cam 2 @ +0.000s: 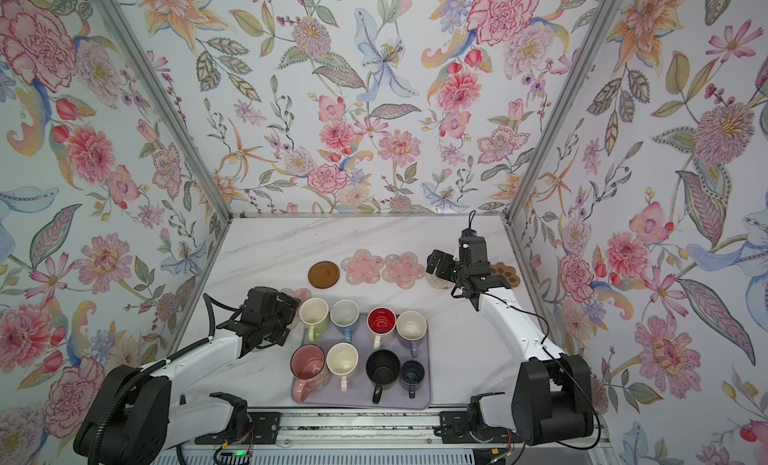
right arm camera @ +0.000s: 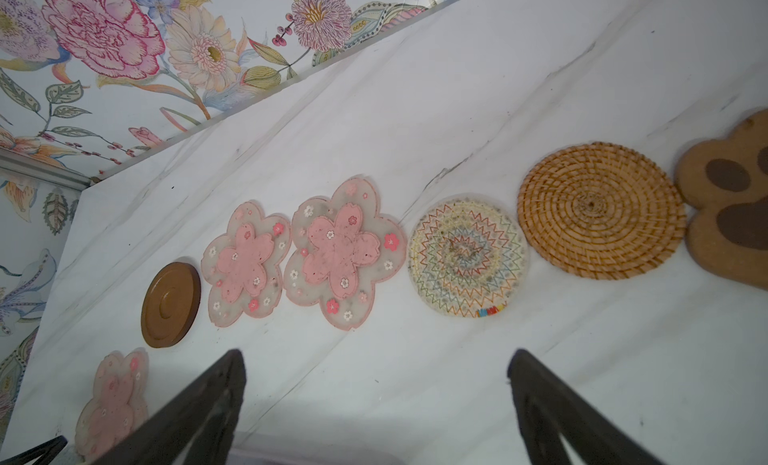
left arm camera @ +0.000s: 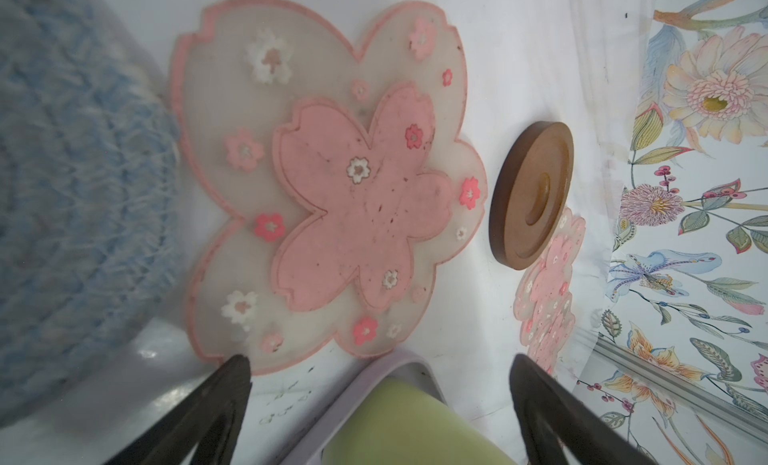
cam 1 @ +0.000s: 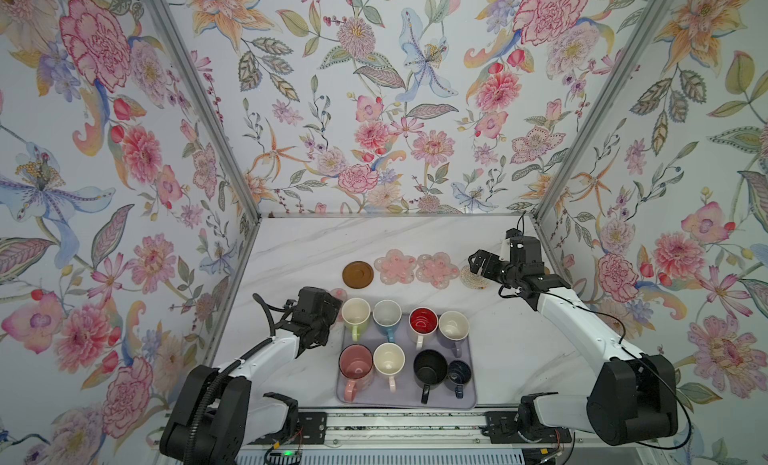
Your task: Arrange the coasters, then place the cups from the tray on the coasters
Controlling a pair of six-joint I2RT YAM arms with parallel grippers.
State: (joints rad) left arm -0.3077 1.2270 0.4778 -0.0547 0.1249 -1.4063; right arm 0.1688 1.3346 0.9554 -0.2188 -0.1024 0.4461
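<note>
Lavender, flat and low-rimmed, the tray [cam 1: 406, 397] sits low in the middle of both top views on the white marble worktop [cam 1: 507, 350]. All eight mugs stand on it, from tall pink mug [cam 1: 355, 365] to small navy mug [cam 1: 459, 373]. Above it a row of coasters crosses the frame: brown wooden disc [cam 1: 358, 273], translucent pink flower mat [cam 1: 395, 266], second pink flower mat [cam 1: 437, 269], zigzag-stitched woven round [right arm camera: 467, 255], rattan round [right arm camera: 600, 209], brown paw-shaped mat [right arm camera: 731, 201]. My left claw [left arm camera: 379, 359] gapes wide and empty beside a third pink flower mat [left arm camera: 332, 201] at the tray's upper-left corner; my right claw [right arm camera: 374, 355], also wide and empty, hangs over the row's right part.
</note>
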